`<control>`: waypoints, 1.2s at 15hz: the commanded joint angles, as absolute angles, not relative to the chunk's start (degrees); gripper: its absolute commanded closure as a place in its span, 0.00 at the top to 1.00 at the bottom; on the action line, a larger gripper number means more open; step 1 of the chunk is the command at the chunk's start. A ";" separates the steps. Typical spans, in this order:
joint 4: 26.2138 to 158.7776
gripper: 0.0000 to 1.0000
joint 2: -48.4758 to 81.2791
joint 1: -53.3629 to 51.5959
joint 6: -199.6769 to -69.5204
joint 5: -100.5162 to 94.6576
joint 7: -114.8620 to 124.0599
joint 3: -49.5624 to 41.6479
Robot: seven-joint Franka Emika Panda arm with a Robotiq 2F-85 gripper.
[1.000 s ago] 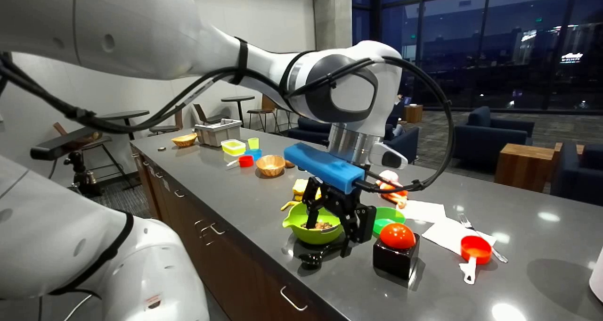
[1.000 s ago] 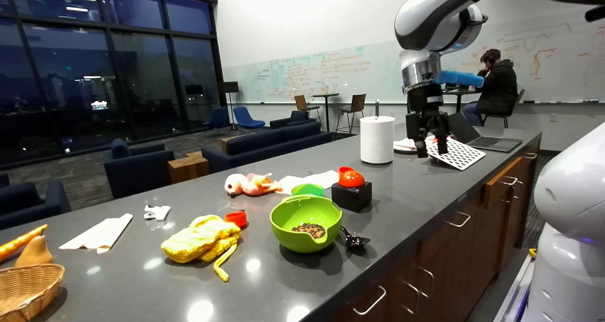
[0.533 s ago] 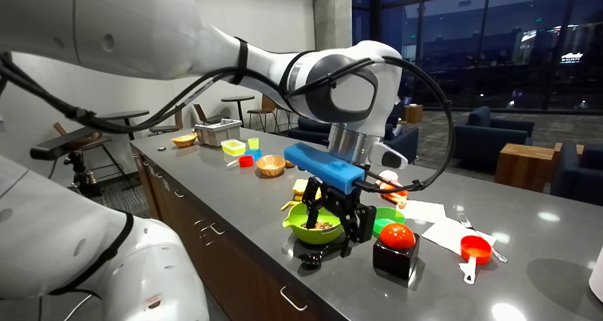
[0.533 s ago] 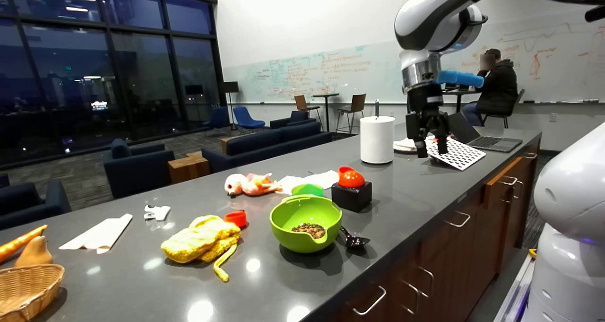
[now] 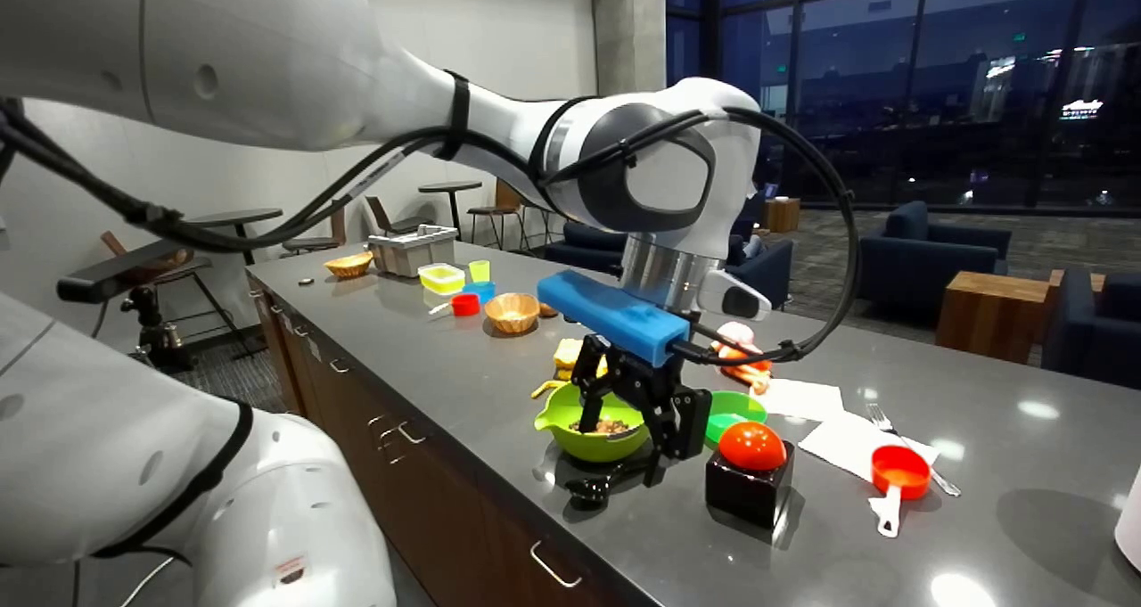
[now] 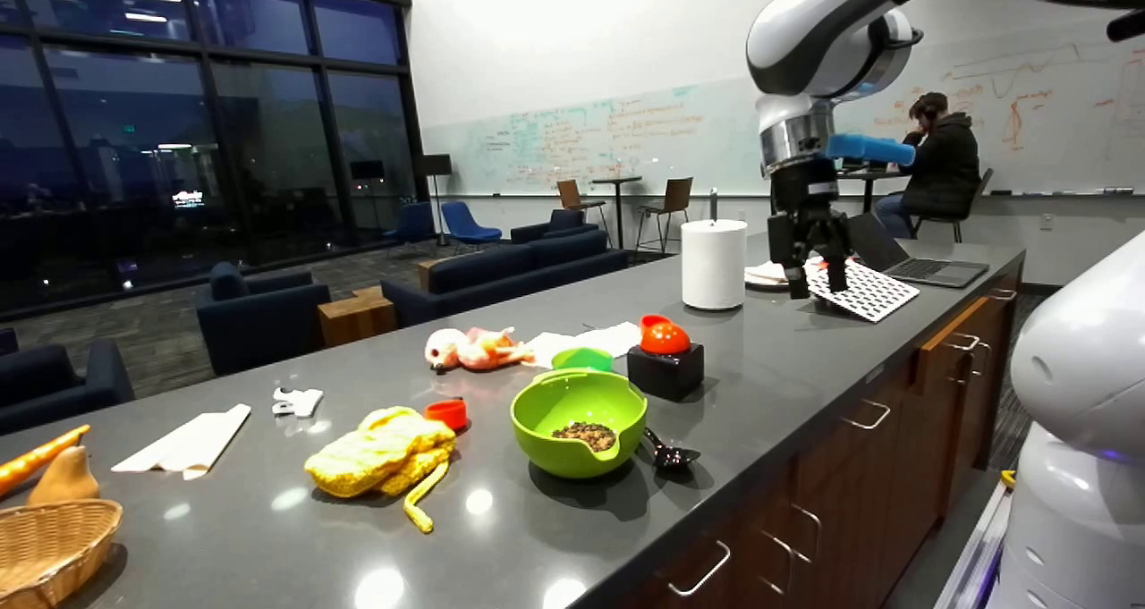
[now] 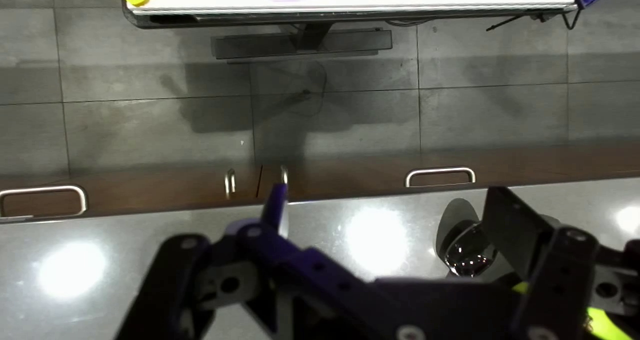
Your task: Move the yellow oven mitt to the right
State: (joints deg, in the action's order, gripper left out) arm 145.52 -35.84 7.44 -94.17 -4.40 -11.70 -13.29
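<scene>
The yellow oven mitt (image 6: 380, 452) lies crumpled on the grey counter in an exterior view, with its strap (image 6: 425, 497) trailing toward the front. In an exterior view only part of the mitt (image 5: 568, 356) shows behind the lime-green bowl and my gripper. My gripper (image 5: 621, 447) is open and empty, above the counter. In an exterior view the gripper (image 6: 818, 283) is far from the mitt, on the far side of the bowl and the black box. In the wrist view the jaws (image 7: 387, 205) are wide apart with bare counter between them; the mitt is out of that view.
A lime-green bowl (image 6: 580, 421) holding small brown bits stands beside the mitt. A black ladle (image 6: 671, 452) and a black box (image 6: 665, 372) with a red dome are near it. A red cup (image 6: 447, 414) stands behind the mitt. A paper-towel roll (image 6: 713, 265) stands farther back.
</scene>
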 commanded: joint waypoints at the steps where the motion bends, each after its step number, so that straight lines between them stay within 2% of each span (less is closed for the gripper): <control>1: 144.83 1.00 -33.76 6.50 -94.59 -2.74 -11.05 -11.67; 9: 141.26 1.00 -24.36 1.77 -96.61 4.43 -3.65 -4.29; 18: 129.01 1.00 -10.58 -4.67 -112.01 5.16 -2.21 4.34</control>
State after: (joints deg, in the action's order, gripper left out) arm 135.32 -16.85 -2.98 -109.71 6.61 -3.62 1.83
